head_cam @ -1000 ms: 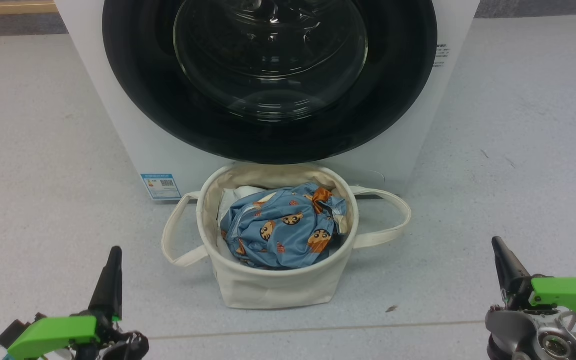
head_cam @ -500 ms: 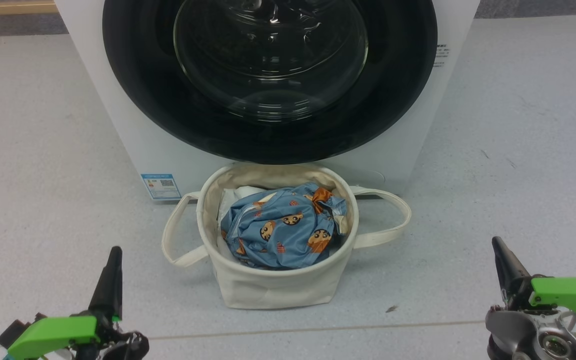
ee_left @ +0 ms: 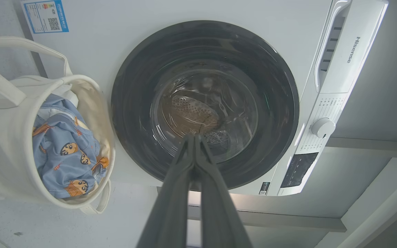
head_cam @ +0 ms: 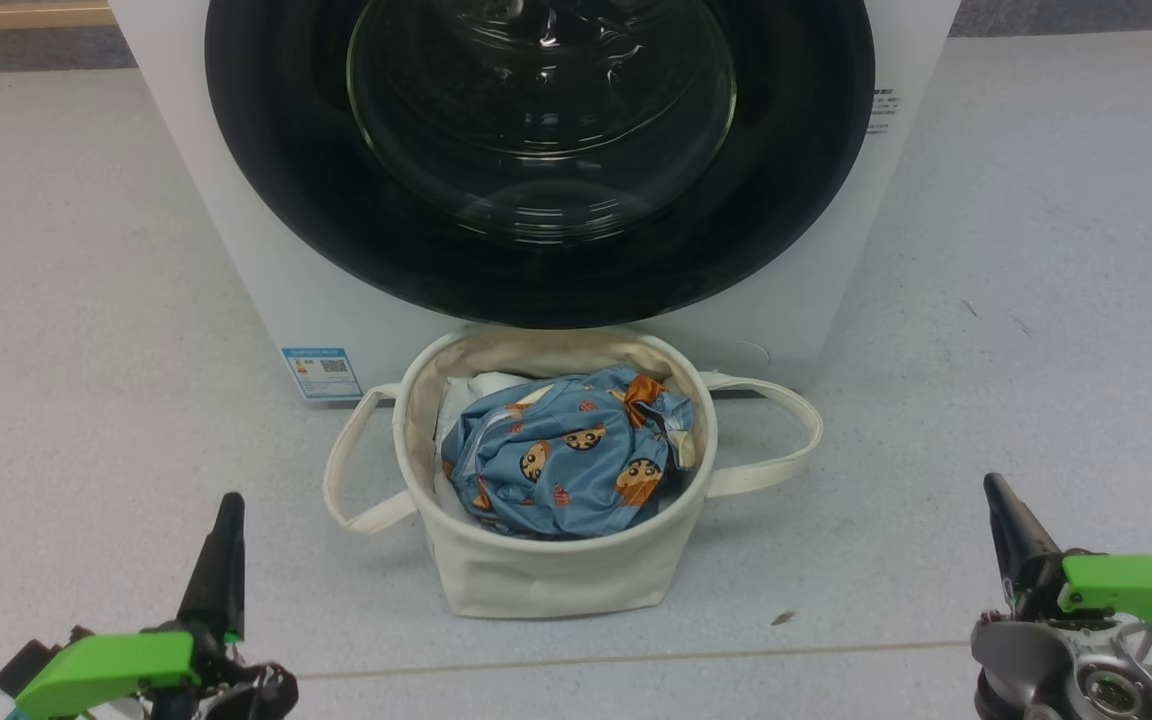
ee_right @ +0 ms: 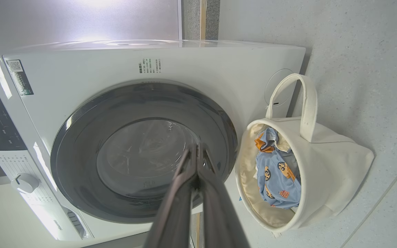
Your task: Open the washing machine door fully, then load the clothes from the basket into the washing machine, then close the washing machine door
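At the lower corners of the head view, the left gripper (head_cam: 226, 515) and right gripper (head_cam: 1004, 500) are found clenched on nothing, fingers pressed together, well apart from all else. Between them, on the floor (head_cam: 86, 300), the basket (head_cam: 556, 580) is set just before the washer (head_cam: 306, 300), with the clothes (head_cam: 566, 460) bundled inside. The door (head_cam: 541, 150) is seen shut. It is judged rigid, heavy and glossy. No handle is made out, so hold is best sought at the rim edge. The clothes are judged light, soft and limp, best pinched at the raised crown. The whole door circle, the dial (ee_left: 323, 127) and the drum (ee_left: 191, 110) behind the glass are added by the wrist views. The bundle is given from above by the head view.
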